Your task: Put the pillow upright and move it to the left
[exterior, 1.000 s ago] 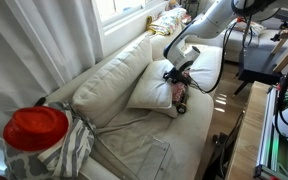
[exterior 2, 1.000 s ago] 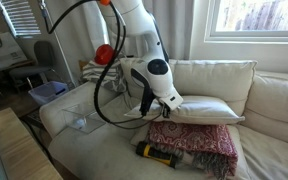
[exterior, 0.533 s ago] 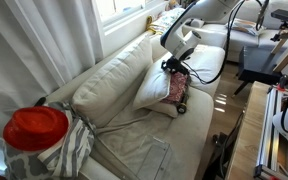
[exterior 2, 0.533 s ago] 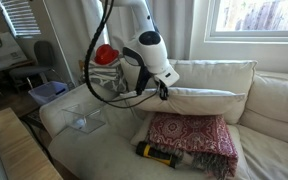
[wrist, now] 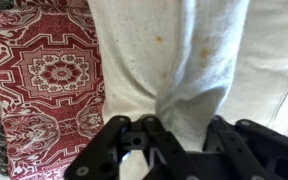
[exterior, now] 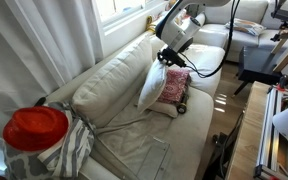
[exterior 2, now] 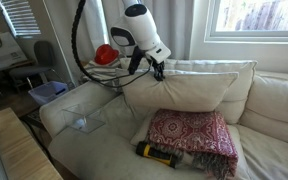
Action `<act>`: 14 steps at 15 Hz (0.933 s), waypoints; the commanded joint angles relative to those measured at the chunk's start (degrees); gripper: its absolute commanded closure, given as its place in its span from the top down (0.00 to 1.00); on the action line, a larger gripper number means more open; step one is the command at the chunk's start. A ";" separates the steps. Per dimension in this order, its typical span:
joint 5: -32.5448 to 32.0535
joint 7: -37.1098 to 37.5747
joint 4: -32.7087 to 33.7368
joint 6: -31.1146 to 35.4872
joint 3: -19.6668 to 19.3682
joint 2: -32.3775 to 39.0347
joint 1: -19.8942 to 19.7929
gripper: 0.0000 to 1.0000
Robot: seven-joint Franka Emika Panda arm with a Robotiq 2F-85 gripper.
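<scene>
The white arm [exterior 2: 142, 28] reaches in from above, wrist angled downward. Its tool [exterior 2: 157, 70] points down, black fingers [wrist: 112, 142] closed and pinching the top edge of the pillow [exterior 2: 179, 92] between them.

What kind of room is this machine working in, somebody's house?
Most likely a living room in a home: a cream sofa below a window, with a white pillow and a red patterned throw blanket on it.
</scene>
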 commanded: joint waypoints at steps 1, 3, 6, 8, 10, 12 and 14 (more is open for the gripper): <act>-1.39 7.75 1.13 3.24 -6.99 1.32 10.16 0.06; -2.77 13.58 1.28 4.12 -14.78 4.01 18.79 0.06; -3.55 20.34 2.59 0.78 -24.76 7.37 29.64 0.06; -5.51 21.49 6.84 -1.27 -27.64 10.40 33.22 0.06; -7.23 23.99 10.85 -3.96 -30.17 12.50 35.90 0.06; -8.86 25.89 16.39 -6.44 -30.94 14.95 36.32 0.06; -10.08 27.87 22.08 -9.96 -31.06 17.93 35.61 0.10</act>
